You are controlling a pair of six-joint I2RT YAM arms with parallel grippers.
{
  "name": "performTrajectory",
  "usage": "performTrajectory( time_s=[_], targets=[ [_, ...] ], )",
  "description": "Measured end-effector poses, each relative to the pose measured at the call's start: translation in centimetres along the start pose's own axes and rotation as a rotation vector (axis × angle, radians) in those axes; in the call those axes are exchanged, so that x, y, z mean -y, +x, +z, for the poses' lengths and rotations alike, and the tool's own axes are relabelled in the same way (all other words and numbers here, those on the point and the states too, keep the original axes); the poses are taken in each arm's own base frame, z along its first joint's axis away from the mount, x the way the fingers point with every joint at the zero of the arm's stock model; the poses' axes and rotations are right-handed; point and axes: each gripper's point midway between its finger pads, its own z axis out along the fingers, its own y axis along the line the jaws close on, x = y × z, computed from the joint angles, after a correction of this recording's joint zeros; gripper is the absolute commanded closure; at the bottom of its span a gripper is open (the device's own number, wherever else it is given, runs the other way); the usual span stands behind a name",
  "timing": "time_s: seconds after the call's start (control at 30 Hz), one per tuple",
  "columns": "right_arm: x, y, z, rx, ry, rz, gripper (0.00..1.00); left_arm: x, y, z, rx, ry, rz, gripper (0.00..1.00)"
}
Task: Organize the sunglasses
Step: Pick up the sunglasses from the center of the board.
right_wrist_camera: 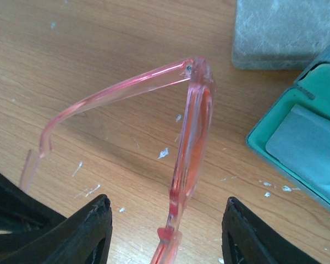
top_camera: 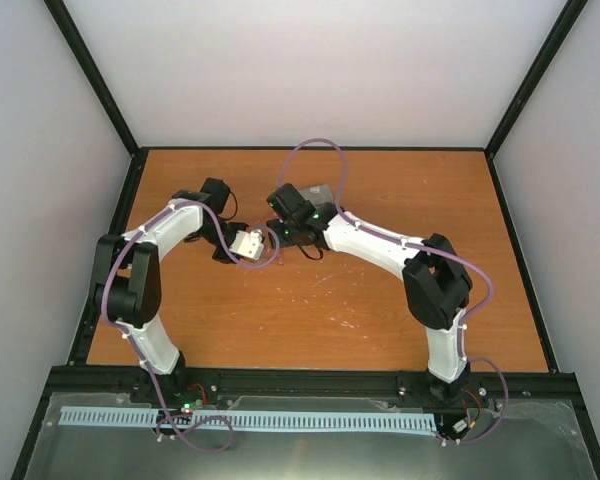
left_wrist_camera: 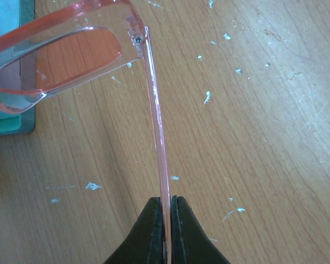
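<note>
Left gripper [left_wrist_camera: 166,212] pinches one arm of the pink sunglasses [left_wrist_camera: 71,49], right gripper [right_wrist_camera: 168,212] spread wide either side of their front, open teal case [right_wrist_camera: 264,137] at three o'clock.

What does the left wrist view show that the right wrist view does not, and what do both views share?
Left wrist only: no other object.

Right wrist only: the right gripper open, with a finger on either side of the front frame and neither touching it; a grey case; a pale cloth lying in an open case.

Both: the left gripper shut on one thin arm of the sunglasses, the pink see-through sunglasses and the scuffed wooden table. Both also show teal, which in the left wrist view is probably an edge of the same open case.
</note>
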Motion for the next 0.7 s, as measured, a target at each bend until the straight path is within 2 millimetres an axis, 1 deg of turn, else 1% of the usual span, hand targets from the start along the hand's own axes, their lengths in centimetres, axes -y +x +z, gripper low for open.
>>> performTrajectory(
  time_s=[0.07,0.17,0.3,0.37,0.53,0.7],
  targets=[
    [0.0,0.4,0.6,-0.018,0.007,0.003,0.53,0.0,-0.2,0.1,0.002,0.002,0.001,0.99],
    [0.3,0.8,1.5,-0.035,0.021,0.007,0.61,0.0,-0.3,0.2,0.005,0.004,-0.001,0.99],
    [0.6,1.0,1.9,-0.040,0.039,0.007,0.64,0.0,-0.4,0.1,0.004,0.003,-0.002,0.99],
    [0.5,0.9,2.0,-0.038,0.040,0.008,0.66,0.0,-0.4,0.1,0.004,0.003,-0.002,0.99],
    [0.3,0.2,2.1,-0.025,0.038,0.010,0.67,0.0,-0.4,0.1,0.004,0.004,-0.002,0.99],
    [0.1,0.1,2.7,-0.028,0.039,0.012,0.83,0.3,-0.3,0.3,0.004,0.011,-0.007,0.99]
  ],
)
